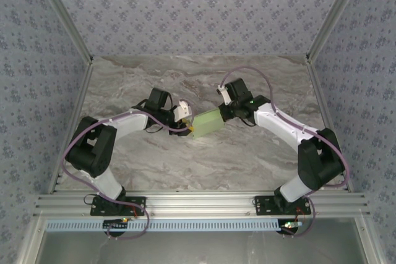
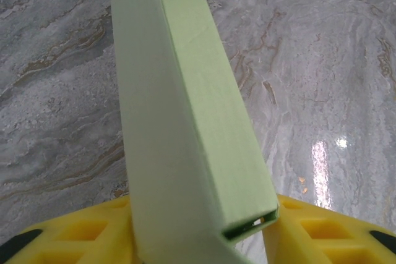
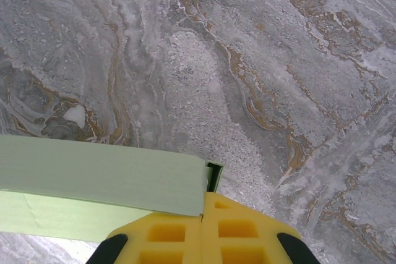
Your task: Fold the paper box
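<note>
The paper box (image 1: 207, 122) is a pale green folded card box lying between my two grippers at the middle of the table. In the left wrist view the paper box (image 2: 179, 109) runs away from the camera, with a narrow slit showing at its near end. My left gripper (image 2: 203, 207) has its yellow fingers (image 2: 322, 230) on either side of that end, and a sliver of table shows beside the right finger. My right gripper (image 3: 204, 201) has its fingers pressed together on a thin card edge at the other end of the paper box (image 3: 99, 177).
The marble tabletop (image 1: 198, 159) lies below, with patterned walls on three sides. An aluminium rail (image 1: 198, 203) runs along the near edge, where both arm bases are bolted. A bright reflection (image 2: 322, 165) glares on the table.
</note>
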Available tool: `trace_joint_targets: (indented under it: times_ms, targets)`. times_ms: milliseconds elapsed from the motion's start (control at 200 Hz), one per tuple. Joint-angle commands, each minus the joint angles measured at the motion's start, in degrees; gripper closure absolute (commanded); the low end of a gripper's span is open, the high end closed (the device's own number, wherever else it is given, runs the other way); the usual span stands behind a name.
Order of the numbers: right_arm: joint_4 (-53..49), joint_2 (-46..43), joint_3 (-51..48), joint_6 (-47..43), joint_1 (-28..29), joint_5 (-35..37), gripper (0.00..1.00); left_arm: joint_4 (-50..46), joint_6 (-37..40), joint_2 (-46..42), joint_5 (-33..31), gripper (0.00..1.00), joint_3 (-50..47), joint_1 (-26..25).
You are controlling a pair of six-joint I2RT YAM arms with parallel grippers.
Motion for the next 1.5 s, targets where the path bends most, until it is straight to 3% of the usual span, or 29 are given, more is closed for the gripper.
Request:
trace_joint_targets:
  times_ms: [0,395,550,770,1004,1119,1414,1494]
  targets:
    - [-6.79,0.56,-0.52,2.06,1.13,1.98,0.96,1.82,-2.15,-2.22,0.02,0.46,-0.53,-0.4]
    - [-7.59,0.79,0.5,2.86,2.61,4.07,0.96,4.99,-8.97,-6.35,-2.39,0.36,-3.1,-0.42]
    - [-7.88,1.13,1.06,2.92,2.92,4.21,0.96,13.16,-19.79,-12.16,-15.04,0.36,-8.38,-2.48]
    - [-8.63,1.24,1.69,2.9,3.54,4.95,0.96,10.52,-27.6,-17.52,-30.35,0.37,-9.93,-7.85]
    - [-8.74,1.23,1.81,3.08,3.8,5.12,0.96,3.64,-35.34,-17.12,-41.54,0.49,-6.71,-13.15]
    - [-8.74,1.24,1.69,3.12,3.86,5.27,0.96,2.37,-37.28,-16.51,-42.35,0.59,-5.73,-13.58]
    - [-8.82,1.4,1.69,3.08,3.89,5.3,0.96,0.98,-36.78,-15.6,-43.5,0.64,-3.53,-14.82]
    - [-8.82,1.47,1.68,3.14,3.84,5.38,0.96,0.37,-36.49,-15.5,-43.84,0.75,-2.82,-14.85]
